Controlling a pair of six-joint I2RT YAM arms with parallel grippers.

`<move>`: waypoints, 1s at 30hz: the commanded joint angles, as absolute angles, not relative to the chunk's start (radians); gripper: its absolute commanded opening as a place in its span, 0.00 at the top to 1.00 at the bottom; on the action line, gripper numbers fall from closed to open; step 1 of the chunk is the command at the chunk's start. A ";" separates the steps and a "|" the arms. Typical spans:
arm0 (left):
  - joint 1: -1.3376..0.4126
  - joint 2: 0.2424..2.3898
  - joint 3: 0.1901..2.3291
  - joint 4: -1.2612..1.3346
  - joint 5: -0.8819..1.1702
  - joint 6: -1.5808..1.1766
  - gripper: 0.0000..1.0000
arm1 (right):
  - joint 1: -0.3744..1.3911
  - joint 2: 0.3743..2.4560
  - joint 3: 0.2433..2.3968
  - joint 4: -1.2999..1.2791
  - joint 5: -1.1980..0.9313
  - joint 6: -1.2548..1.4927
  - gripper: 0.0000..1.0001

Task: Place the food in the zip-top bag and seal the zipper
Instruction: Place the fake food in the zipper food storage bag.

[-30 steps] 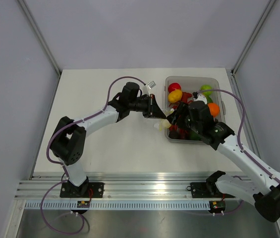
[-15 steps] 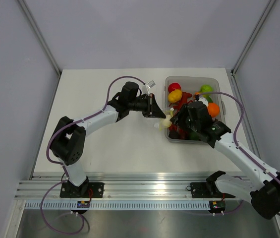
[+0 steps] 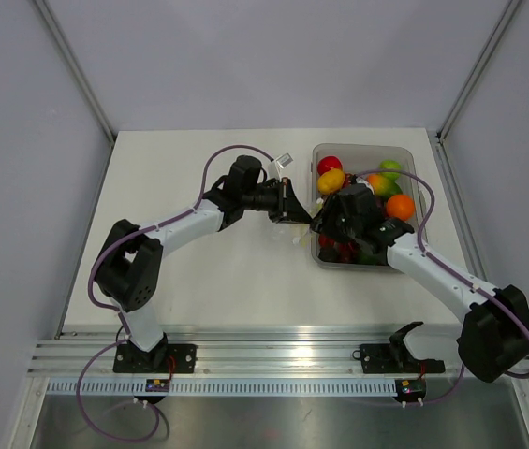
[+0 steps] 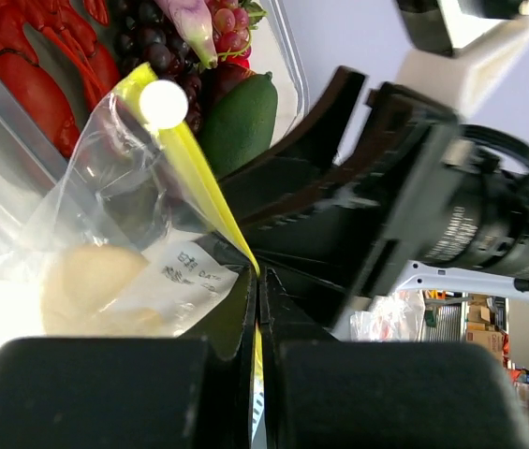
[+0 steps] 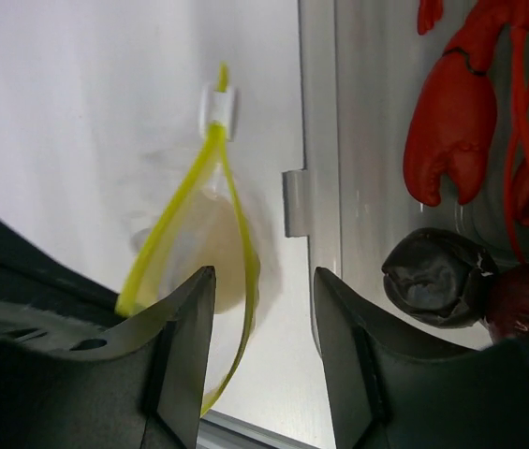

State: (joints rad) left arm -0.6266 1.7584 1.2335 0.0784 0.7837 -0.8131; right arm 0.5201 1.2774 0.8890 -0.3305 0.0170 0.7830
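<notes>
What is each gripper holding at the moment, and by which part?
The left gripper pinches the zip-top bag by its yellow zipper. The right gripper is open and holds nothing.

Bright, even light casts soft shadows, and the near fingers (image 5: 184,346) blur in both wrist views.

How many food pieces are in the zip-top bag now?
1: a pale round piece low inside the zip-top bag, whose zipper the left gripper pinches. The bag's label and creases may hide others.
</notes>
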 commanded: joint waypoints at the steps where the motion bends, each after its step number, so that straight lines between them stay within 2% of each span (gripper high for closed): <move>1: -0.621 1.724 1.232 0.140 0.818 -0.822 1.00 | 0.514 1.232 0.888 -0.273 0.005 0.784 0.47; 4: -0.621 1.718 1.227 0.150 0.818 -0.831 1.00 | 0.514 1.249 0.879 -0.258 -0.034 0.796 0.47; 7: -0.620 1.713 1.226 0.146 0.816 -0.828 1.00 | 0.514 1.255 0.868 -0.255 -0.041 0.810 0.61; 12: -0.606 1.703 1.229 0.077 0.821 -0.761 1.00 | 0.514 1.233 0.885 -0.314 -0.006 0.790 0.92; 16: -0.611 1.700 1.314 -0.115 0.853 -0.582 0.98 | 0.512 1.244 0.907 -0.328 0.006 0.759 1.00; 18: -0.607 1.668 1.368 -0.246 0.815 -0.466 0.68 | 0.514 1.265 0.937 -0.339 -0.035 0.724 1.00; 21: -0.601 1.588 1.388 -0.349 0.734 -0.359 0.43 | 0.514 1.299 0.966 -0.357 -0.061 0.695 1.00; 22: -0.597 1.565 1.382 -0.362 0.720 -0.341 0.39 | 0.514 1.305 0.969 -0.353 -0.069 0.690 1.00; 23: -0.594 1.537 1.375 -0.367 0.709 -0.322 0.18 | 0.514 1.304 0.971 -0.345 -0.090 0.686 1.00; 25: -0.594 1.470 1.352 -0.397 0.635 -0.267 0.16 | 0.514 1.298 0.966 -0.321 -0.129 0.660 1.00; 27: -0.592 1.434 1.333 -0.416 0.547 -0.239 0.18 | 0.514 1.296 0.968 -0.282 -0.199 0.626 1.00; 28: -0.588 1.399 1.324 -0.414 0.523 -0.239 0.27 | 0.514 1.292 0.972 -0.279 -0.221 0.580 1.00; 30: -0.571 1.370 1.279 -0.378 0.517 -0.256 0.37 | 0.514 1.289 0.983 -0.273 -0.294 0.502 1.00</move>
